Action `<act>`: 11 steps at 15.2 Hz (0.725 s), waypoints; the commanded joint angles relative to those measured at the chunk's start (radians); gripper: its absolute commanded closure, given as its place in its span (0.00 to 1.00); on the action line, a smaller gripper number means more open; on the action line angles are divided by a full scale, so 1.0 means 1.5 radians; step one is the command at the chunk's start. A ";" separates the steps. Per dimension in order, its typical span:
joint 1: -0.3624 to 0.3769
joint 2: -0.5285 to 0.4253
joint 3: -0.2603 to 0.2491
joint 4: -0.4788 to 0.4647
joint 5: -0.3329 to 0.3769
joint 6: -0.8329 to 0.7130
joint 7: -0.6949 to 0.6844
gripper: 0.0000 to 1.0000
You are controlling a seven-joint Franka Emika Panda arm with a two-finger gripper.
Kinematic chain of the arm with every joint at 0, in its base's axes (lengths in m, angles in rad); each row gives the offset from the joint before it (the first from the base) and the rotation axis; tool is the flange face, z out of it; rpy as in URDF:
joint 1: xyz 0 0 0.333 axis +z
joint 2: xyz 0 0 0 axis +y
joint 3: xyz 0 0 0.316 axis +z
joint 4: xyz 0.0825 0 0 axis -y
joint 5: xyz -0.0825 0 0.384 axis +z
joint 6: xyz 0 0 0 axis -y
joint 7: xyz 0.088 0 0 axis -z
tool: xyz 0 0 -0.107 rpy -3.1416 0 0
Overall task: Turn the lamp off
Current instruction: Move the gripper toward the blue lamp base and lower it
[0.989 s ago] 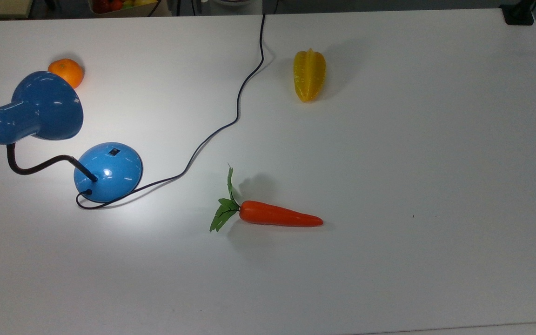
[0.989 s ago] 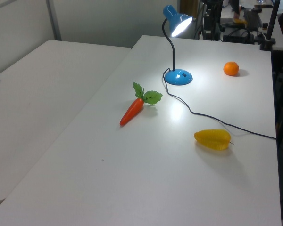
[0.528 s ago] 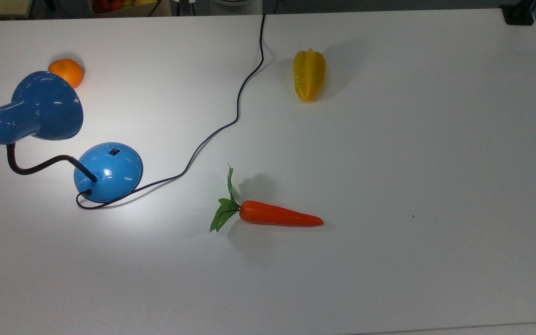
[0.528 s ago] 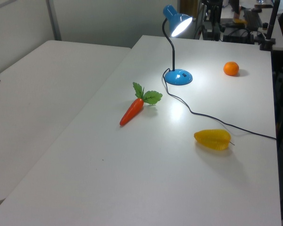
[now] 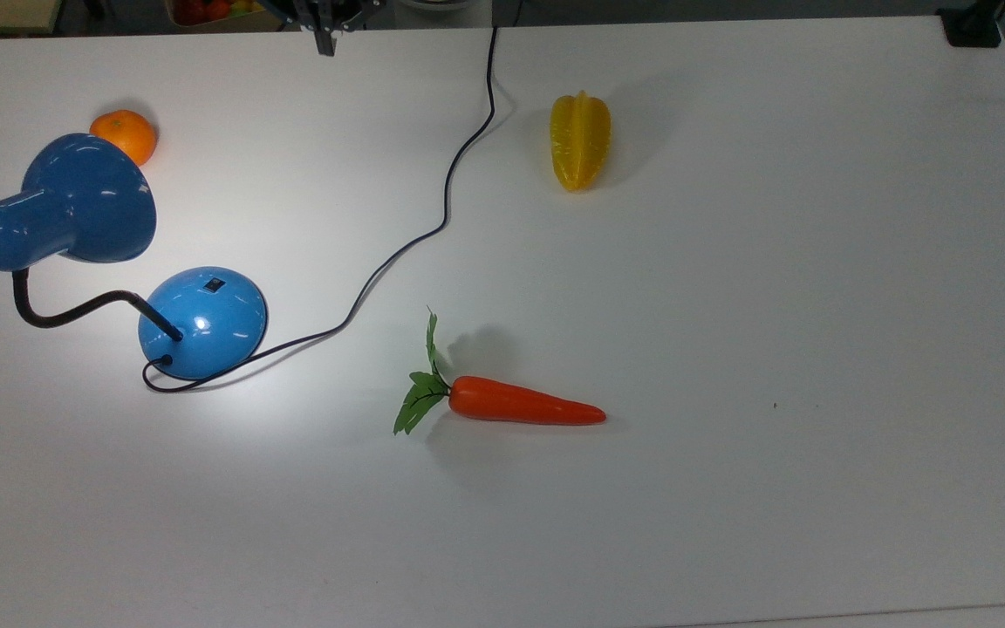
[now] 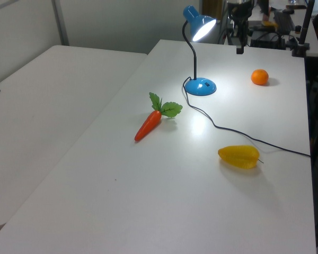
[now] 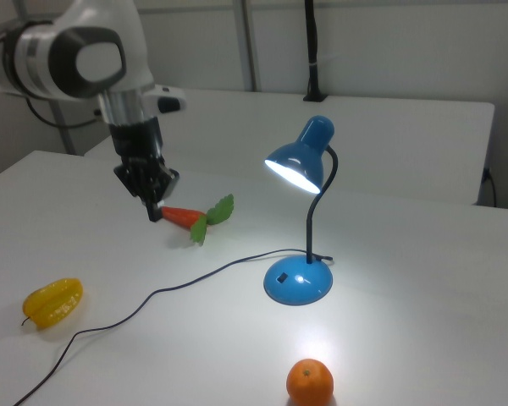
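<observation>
Gripper coming in over the worktop, lamp lit and untouched

The gripper (image 7: 154,210) hangs pointing down with its jaws drawn close together, holding nothing and touching nothing; in the top view its tip (image 5: 325,44) pokes in at the upper edge, and in the left view it (image 6: 239,49) hangs beyond the lamp's shade. Half a second ago the top view had almost none of it in frame, so it has moved in over the worktop (image 5: 729,305). The lamp (image 7: 298,283) stands near the top view's left edge, bulb glowing, its switch (image 5: 214,283) on the blue base, well apart from the gripper. The orange (image 5: 124,135), yellow fruit (image 5: 580,139), carrot (image 5: 520,405) and cord (image 5: 446,183) lie where they were
</observation>
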 commanded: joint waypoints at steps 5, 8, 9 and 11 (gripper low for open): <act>-0.035 -0.008 -0.008 -0.228 0.006 0.294 0.055 1.00; -0.049 0.021 -0.008 -0.254 0.002 0.411 0.109 1.00; -0.051 0.034 -0.008 -0.255 -0.001 0.437 0.113 1.00; -0.061 0.064 -0.008 -0.256 -0.024 0.481 0.116 1.00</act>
